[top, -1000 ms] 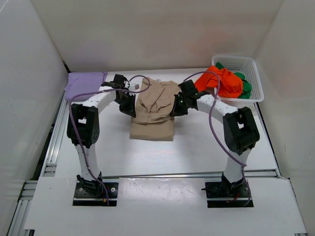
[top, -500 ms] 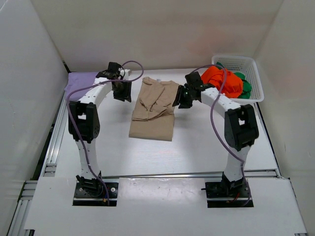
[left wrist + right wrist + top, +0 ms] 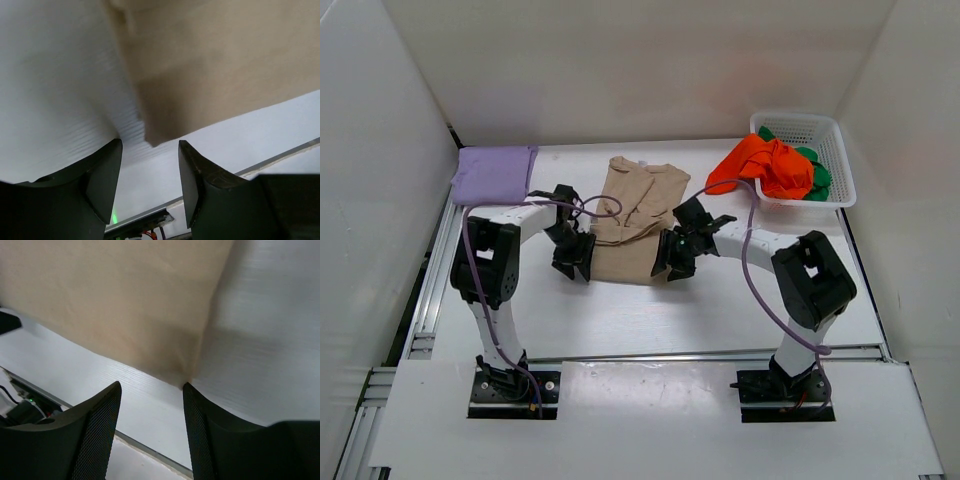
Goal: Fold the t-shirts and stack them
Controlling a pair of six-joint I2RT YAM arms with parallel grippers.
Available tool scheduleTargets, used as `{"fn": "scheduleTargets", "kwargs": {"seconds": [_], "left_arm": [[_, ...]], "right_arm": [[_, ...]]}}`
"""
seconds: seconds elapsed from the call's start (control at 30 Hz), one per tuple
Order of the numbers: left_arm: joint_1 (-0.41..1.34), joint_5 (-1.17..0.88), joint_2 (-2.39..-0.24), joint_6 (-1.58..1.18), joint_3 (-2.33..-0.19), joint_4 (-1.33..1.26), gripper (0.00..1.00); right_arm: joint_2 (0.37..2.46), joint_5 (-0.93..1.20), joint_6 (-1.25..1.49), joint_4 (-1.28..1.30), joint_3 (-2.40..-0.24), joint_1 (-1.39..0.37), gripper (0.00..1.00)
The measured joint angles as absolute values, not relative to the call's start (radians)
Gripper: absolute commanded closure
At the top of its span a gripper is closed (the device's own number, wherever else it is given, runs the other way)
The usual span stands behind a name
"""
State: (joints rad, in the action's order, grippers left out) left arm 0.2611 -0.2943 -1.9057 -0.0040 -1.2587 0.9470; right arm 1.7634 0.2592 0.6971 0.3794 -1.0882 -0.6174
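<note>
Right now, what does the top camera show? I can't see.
Open, the left gripper and right gripper flank the near edge of the beige t-shirt. A lavender t-shirt lies far left; an orange-red t-shirt and green t-shirt fill the basket.

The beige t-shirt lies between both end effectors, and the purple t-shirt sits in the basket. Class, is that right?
No: the top external view shows the purple t-shirt far left on the table, not in the basket. The rest holds.
</note>
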Motion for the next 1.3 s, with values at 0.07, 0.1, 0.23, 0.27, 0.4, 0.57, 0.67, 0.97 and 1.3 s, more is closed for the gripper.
{"fn": "scheduleTargets", "kwargs": {"seconds": [0.07, 0.1, 0.23, 0.27, 0.4, 0.57, 0.67, 0.97, 1.3], "left_arm": [[0.269, -0.312, -1.908, -0.004, -1.261, 0.936, 0.4], [0.269, -0.32, -1.908, -0.004, -1.263, 0.929, 0.4], [0.267, -0.346, -1.914, -0.004, -1.272, 0.908, 0.4], [0.266, -0.35, -1.919, -0.004, -1.276, 0.905, 0.4], [0.265, -0.356, -1.927, -0.005, -1.28, 0.898, 0.4], [0.265, -0.357, -1.926, -0.005, -1.28, 0.897, 0.4], [0.265, -0.357, -1.944, -0.006, -1.303, 0.899, 0.53], [0.267, -0.395, -1.983, -0.007, -1.325, 0.915, 0.9], [0.307, -0.357, -1.745, -0.009, -1.286, 1.105, 0.9]], "right_arm": [[1.766, 0.265, 0.725, 0.336, -1.065, -0.623, 0.43], [1.767, 0.265, 0.735, 0.322, -1.054, -0.623, 0.43], [1.783, 0.266, 0.773, 0.296, -1.031, -0.622, 0.43], [1.784, 0.262, 0.78, 0.295, -1.03, -0.622, 0.43], [1.778, 0.243, 0.804, 0.295, -1.023, -0.622, 0.42], [1.754, 0.22, 0.818, 0.298, -1.001, -0.62, 0.39], [1.759, 0.227, 0.834, 0.298, -1.003, -0.612, 0.39], [1.796, 0.268, 0.858, 0.287, -0.999, -0.596, 1.0], [1.469, 0.305, 0.789, 0.373, -0.87, -0.635, 1.0]]}}
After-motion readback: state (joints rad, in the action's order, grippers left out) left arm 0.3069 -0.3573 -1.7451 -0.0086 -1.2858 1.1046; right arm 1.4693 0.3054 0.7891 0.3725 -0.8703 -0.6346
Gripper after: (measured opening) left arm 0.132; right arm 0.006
